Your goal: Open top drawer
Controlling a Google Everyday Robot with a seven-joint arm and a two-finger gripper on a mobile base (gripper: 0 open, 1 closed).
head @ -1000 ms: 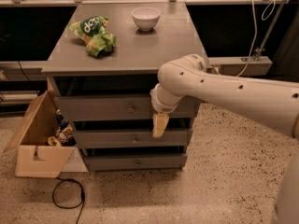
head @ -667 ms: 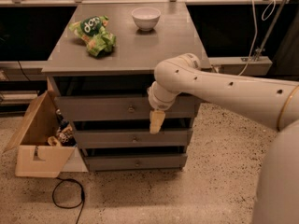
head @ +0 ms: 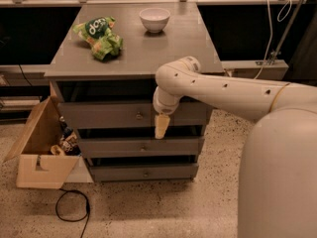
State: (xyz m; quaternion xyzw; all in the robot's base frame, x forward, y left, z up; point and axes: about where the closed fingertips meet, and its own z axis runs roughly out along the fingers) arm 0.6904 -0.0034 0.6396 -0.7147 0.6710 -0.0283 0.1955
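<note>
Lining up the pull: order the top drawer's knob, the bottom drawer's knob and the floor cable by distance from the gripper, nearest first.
The gripper hangs at the top drawer's lower edge.
1. Top drawer's knob, just image-left of it.
2. Bottom drawer's knob, below.
3. Cable, on the floor, lower image-left.

Your grey cabinet (head: 163, 53) and the speckled floor (head: 163, 207) it stands on.

On the cabinet's top you have a white bowl (head: 154, 20) at the rear, about mid-width. Nearer the cabinet's left edge lie what look like two crumpled green snack bags (head: 99, 36), touching each other. On the floor, an open cardboard box (head: 42, 155) sits against the cabinet's left side. A black cable (head: 72, 207) loops near the cabinet's front left corner. The gripper (head: 161, 126) hangs pointing down before the cabinet's top drawer (head: 99, 115), just right of its knob (head: 139, 116).
</note>
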